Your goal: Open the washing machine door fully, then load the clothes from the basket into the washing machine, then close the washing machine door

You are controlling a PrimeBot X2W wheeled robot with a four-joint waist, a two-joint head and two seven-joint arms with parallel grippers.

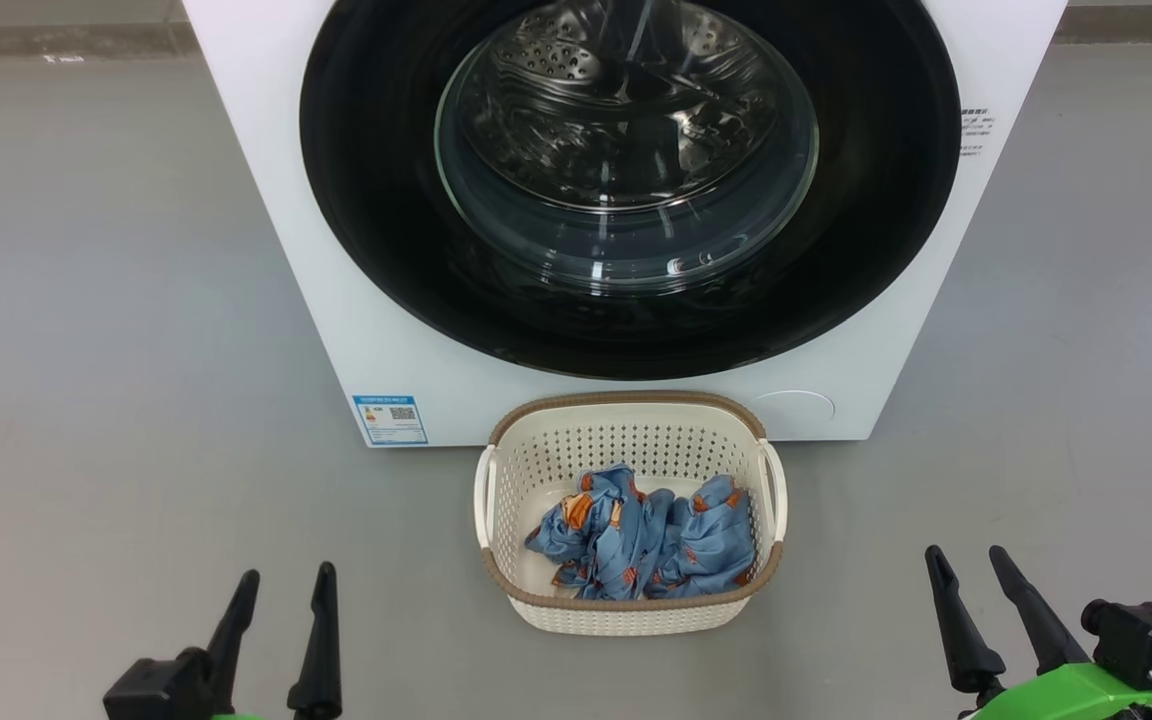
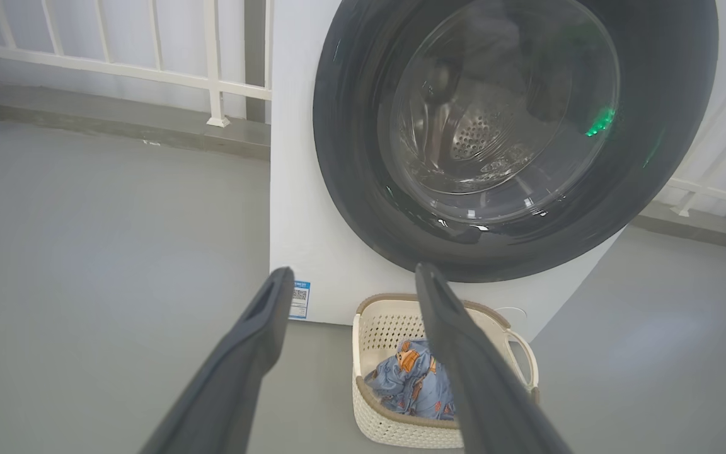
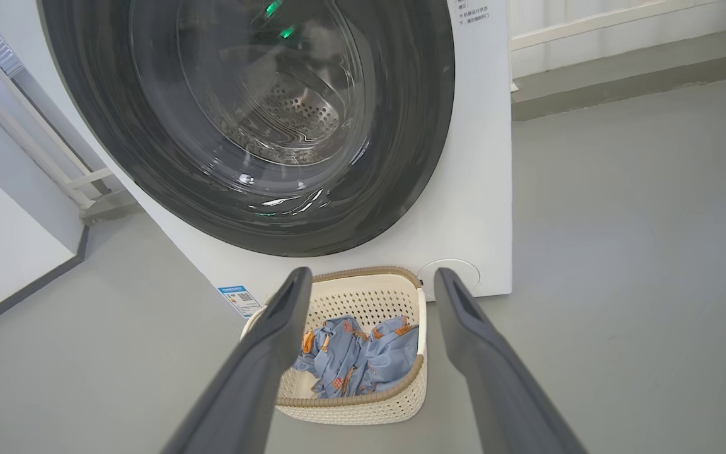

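Lying bunched in basket [image 1: 628,447]: clothes [image 1: 636,545]

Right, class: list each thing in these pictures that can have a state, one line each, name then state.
washing machine door, shut
basket, upright, not empty
clothes, crumpled, in the basket
left gripper, open, empty
right gripper, open, empty

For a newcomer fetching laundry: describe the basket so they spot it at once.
Find the big white washer with the round black door. On the grey floor right before it stands the basket: small, cream, perforated, brown-rimmed, holding blue-grey clothes.
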